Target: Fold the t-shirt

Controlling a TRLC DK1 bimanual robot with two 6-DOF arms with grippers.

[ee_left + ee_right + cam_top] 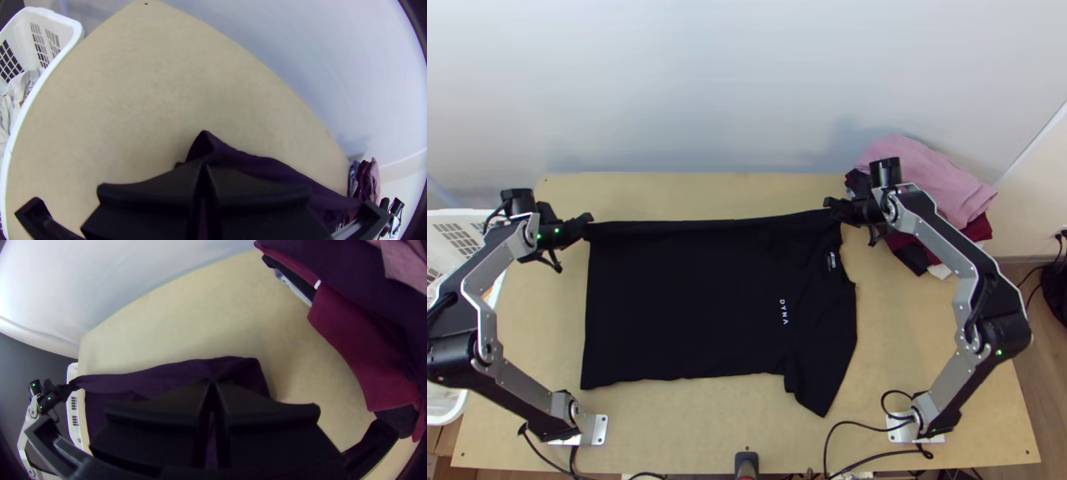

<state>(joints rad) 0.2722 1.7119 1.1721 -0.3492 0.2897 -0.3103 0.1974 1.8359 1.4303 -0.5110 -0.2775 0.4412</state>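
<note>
Top view: black shirt [683, 312] lies spread on the table [747, 416], collar end toward the right arm, one sleeve angled out at the near side. Left gripper [587, 222] closed tight on its far edge at the hem end; right gripper [833, 210] likewise pinches that edge near the collar end. Clothes pile [927, 180] beside right gripper; white basket [455, 216] left.

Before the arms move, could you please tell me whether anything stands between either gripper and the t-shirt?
Nothing visible does: the left gripper and right gripper both hold the t-shirt at its far edge.
</note>
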